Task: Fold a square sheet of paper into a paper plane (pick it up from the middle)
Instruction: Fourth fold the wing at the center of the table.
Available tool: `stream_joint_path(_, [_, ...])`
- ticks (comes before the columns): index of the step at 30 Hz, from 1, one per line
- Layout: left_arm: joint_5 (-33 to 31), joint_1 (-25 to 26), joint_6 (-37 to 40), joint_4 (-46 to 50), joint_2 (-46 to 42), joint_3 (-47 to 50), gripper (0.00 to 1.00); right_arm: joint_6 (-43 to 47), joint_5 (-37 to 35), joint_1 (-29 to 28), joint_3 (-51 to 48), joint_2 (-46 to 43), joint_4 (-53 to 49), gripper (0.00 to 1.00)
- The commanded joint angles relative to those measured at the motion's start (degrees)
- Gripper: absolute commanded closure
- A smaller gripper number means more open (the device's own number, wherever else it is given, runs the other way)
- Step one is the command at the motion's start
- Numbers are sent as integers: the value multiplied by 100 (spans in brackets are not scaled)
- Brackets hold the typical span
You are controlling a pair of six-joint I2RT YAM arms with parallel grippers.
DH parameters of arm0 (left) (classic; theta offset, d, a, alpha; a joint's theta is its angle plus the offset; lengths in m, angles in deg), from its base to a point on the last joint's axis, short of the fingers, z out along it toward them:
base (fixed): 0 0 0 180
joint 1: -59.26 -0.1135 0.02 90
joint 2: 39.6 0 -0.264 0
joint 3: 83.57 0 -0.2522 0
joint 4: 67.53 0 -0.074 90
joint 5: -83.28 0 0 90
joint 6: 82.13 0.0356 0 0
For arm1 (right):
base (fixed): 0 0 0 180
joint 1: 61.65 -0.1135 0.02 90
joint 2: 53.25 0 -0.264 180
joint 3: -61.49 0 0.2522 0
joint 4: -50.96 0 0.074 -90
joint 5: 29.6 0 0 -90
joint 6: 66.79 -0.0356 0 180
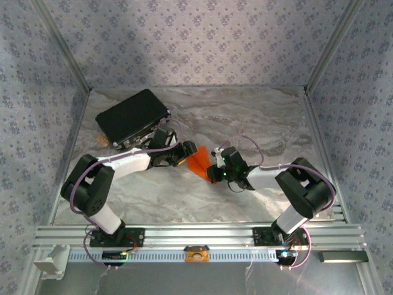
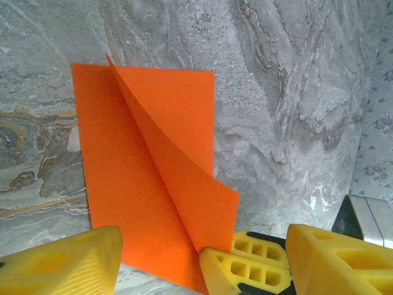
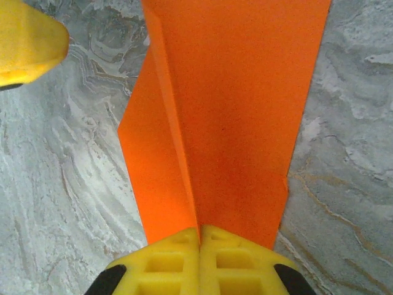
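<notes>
Just right of the flat black rectangular case (image 1: pixel 132 117): left gripper (image 1: pixel 182 155), fingers spread apart. Farther right of the case: creased bright orange square sheet of paper (image 1: pixel 198 161), clamped at its fold by the closed right gripper (image 3: pixel 199 249).

Left arm (image 1: pixel 123 165): elbow folded back, forearm reaching toward 3 o'clock; left jaws spread wide, gripping nothing. Right arm (image 1: pixel 270 178): forearm reaching toward 9 o'clock; right jaws pressed together on paper (image 3: pixel 245 110) edge. Wrists near each other.

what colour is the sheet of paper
The sheet of paper is plain bright orange, clearest in the right wrist view.
</notes>
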Motion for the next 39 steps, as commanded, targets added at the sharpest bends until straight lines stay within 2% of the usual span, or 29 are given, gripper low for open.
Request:
stream_joint_path(1, [45, -40, 33, 42, 55, 12, 31, -352, 433, 121, -117, 134, 226, 100])
stream_joint_path(4, [82, -40, 34, 16, 77, 12, 36, -496, 642, 214, -150, 171, 339, 100])
stream_joint_path(10, [189, -27, -1, -88, 182, 17, 56, -672, 734, 280, -199, 192, 410, 100])
stream_joint_path(20, [464, 71, -54, -317, 452, -109, 81, -1252, 846, 378, -393, 342, 796, 100])
stream_joint_path(32, [584, 248, -72, -380, 820, -425, 85, -1183, 772, 380, -369, 185, 540, 98])
stream_joint_path(37, [348, 237, -32, -297, 580, -330, 81, -321, 190, 179, -250, -48, -51, 99])
stream_joint_path(39, [218, 222, -43, -293, 431, -246, 76, 69, -177, -11, -201, -87, -253, 99])
